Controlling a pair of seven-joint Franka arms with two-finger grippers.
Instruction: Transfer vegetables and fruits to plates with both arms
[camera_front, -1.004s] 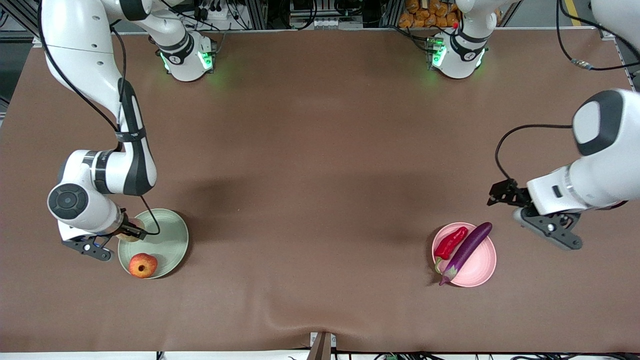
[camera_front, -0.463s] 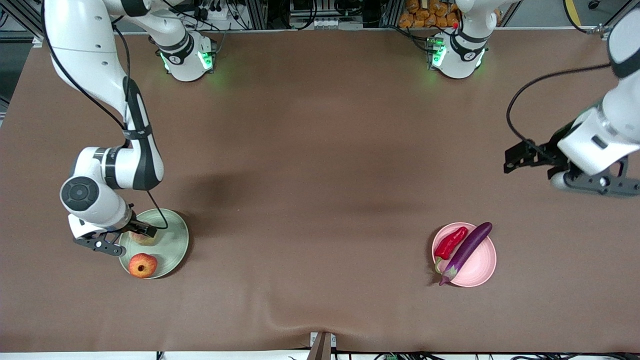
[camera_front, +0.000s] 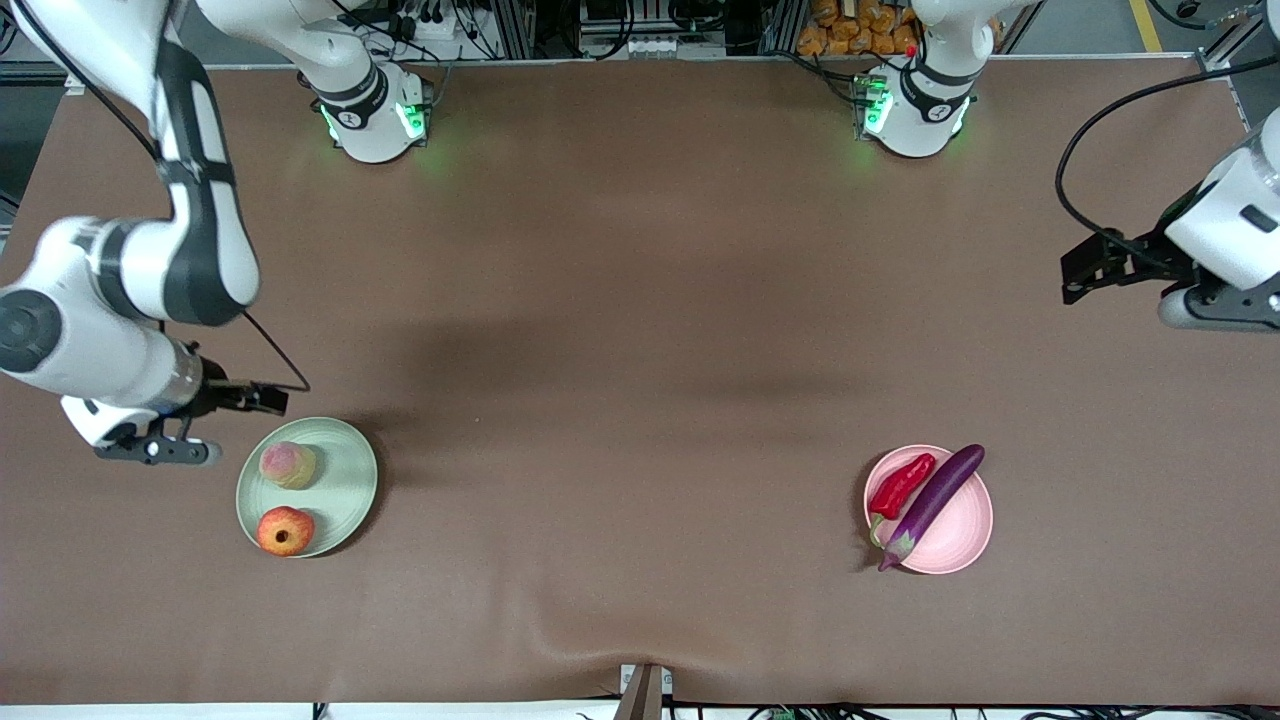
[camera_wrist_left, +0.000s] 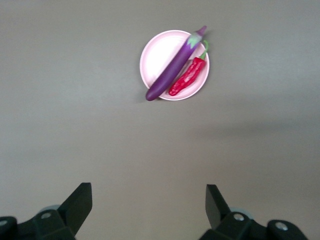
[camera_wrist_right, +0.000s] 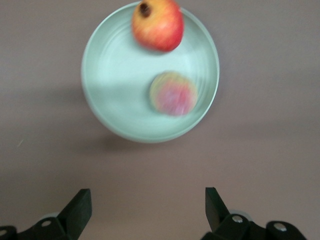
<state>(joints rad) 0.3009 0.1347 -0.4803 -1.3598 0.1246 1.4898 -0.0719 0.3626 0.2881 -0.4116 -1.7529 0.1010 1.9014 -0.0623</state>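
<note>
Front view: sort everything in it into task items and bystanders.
Task items: green plate with peach and red fruit; pink plate with eggplant and chili pepper; open right gripper; open left gripper.

Bystanders: brown table cover; cables.

robotics lab | two bench-mounted arms (camera_front: 150, 270) | cable racks (camera_front: 620, 30) above table

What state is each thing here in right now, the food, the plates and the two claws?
Peach: on the green plate.
Red fruit: on the green plate, nearer the camera.
Eggplant: lying across the pink plate, stem past the rim.
Chili: on the pink plate, beside the eggplant.
Right gripper: open, empty.
Left gripper: open, empty.
</note>
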